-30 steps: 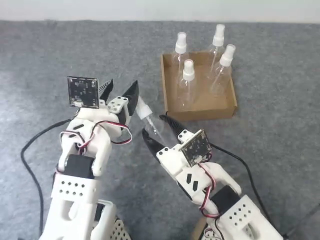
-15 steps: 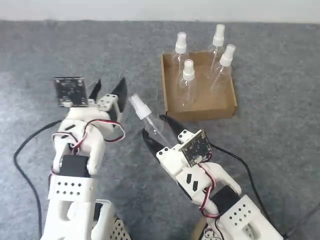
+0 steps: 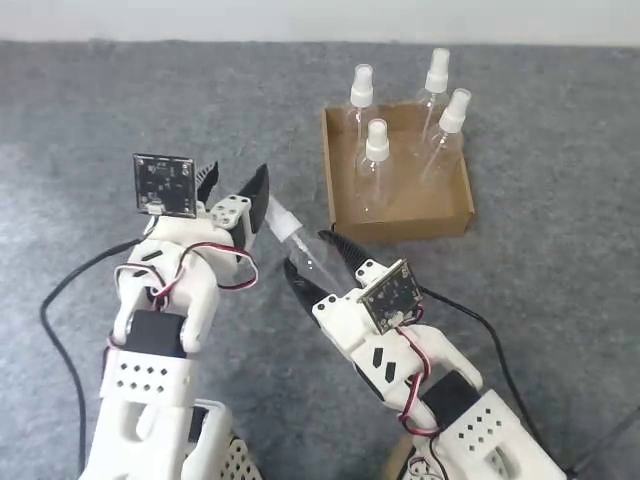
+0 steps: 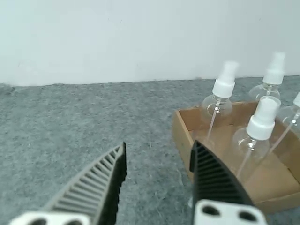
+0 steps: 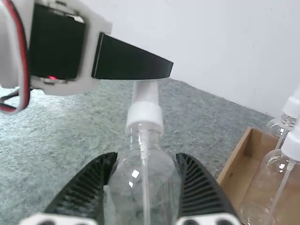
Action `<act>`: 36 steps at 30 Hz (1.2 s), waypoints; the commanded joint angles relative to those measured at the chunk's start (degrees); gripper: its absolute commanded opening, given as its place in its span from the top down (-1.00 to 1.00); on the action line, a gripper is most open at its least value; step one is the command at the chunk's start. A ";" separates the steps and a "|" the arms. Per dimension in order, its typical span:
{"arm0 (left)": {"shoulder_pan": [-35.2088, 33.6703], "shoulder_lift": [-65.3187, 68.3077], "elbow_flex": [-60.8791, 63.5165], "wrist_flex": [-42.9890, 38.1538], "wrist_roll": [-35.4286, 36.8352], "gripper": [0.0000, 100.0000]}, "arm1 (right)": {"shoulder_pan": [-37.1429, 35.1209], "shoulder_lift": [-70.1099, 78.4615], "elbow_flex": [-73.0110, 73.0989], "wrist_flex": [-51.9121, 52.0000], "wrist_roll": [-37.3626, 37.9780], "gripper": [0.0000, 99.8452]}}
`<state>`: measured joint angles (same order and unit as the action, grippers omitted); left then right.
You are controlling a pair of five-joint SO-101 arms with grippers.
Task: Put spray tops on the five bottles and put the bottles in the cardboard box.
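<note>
Bottle [image 5: 140, 180]: pinched in right gripper [image 3: 310, 254], spray top [image 5: 144, 111] fitted. Left gripper [image 3: 235, 183]: spread, just beside top. Risk: top likely knocked crooked, bottle tilted, if bumped.

Bottle [image 5: 140, 174] — base cut off; cardboard box [image 4: 182, 129] — partly cropped

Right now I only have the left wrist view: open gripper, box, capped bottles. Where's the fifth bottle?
Observer: In the right gripper, shut on the fifth bottle, short of the cardboard box.
Operator: Top on it?
Observer: Yes, a white spray top sits on its neck.
Operator: Left gripper relative to it?
Observer: The left gripper is open beside that top, not around it. One finger is right next to it; whether they touch, I cannot tell.
</note>
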<state>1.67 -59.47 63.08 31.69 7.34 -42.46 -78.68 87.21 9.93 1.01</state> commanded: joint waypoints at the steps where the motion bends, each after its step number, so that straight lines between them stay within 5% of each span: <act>1: 0.79 -1.49 -0.84 0.35 -0.53 0.58 | -0.40 -1.27 -2.37 -0.04 0.70 0.99; 7: -4.13 -4.57 -1.01 0.44 3.34 0.59 | -0.13 -1.19 -2.37 -0.13 0.70 0.99; 14: -6.24 -16.97 -0.66 10.37 4.57 0.59 | 0.13 -0.84 -3.60 -0.04 0.62 0.99; 19: -6.07 -23.21 1.36 13.71 3.96 0.59 | 6.11 0.04 -10.29 0.40 0.35 0.99; 27: 4.22 -24.26 2.95 22.59 -7.74 0.58 | 11.03 22.99 -30.77 0.40 0.35 0.99; 36: 10.37 -24.53 3.38 27.16 -4.40 0.44 | 7.43 48.57 -48.26 0.40 0.44 0.99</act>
<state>10.90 -83.21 66.33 58.51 0.57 -33.58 -37.19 46.77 9.93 1.01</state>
